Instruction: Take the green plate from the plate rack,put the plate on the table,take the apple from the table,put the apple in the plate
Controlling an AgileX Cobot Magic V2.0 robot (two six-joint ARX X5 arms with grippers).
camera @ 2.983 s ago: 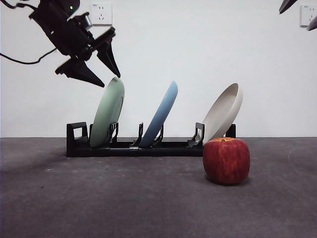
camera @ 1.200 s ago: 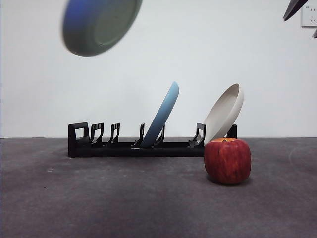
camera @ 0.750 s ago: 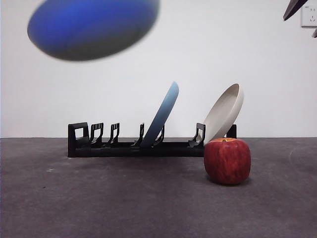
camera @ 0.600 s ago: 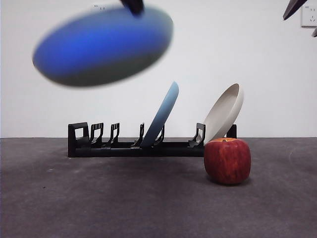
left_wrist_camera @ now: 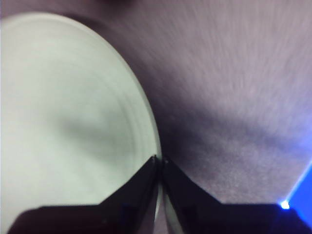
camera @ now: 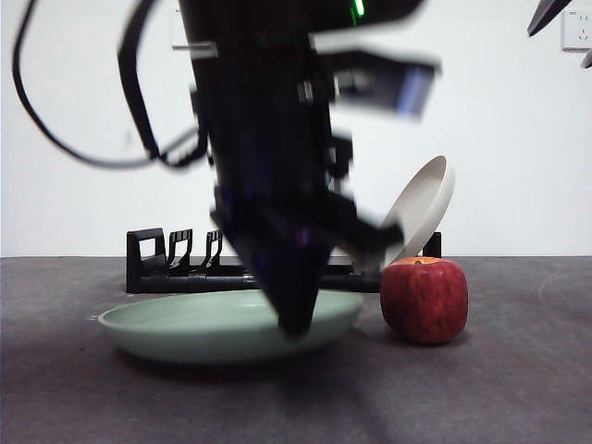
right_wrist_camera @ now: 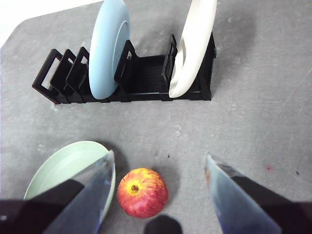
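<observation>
The green plate [camera: 213,326] lies flat on the table [camera: 499,388] in front of the plate rack [camera: 176,266], left of the apple [camera: 424,299]. My left gripper [camera: 294,322] comes down from above and is shut on the plate's right rim. The left wrist view shows the jaws pinching the rim [left_wrist_camera: 160,159] of the green plate [left_wrist_camera: 63,122]. My right gripper [right_wrist_camera: 158,195] is open, high above the apple [right_wrist_camera: 142,192], with the green plate [right_wrist_camera: 61,168] beside it. It shows as a black tip [camera: 548,13] in the front view.
A light blue plate [right_wrist_camera: 109,46] and a cream-white plate [right_wrist_camera: 195,44] stand in the rack [right_wrist_camera: 141,80]. In the front view the cream-white plate [camera: 421,208] leans behind the apple, and the arm hides the blue one. The rack's left slots hold nothing.
The green plate has come down from high at the upper left onto the table in front of the rack. My left arm has moved down with it.
</observation>
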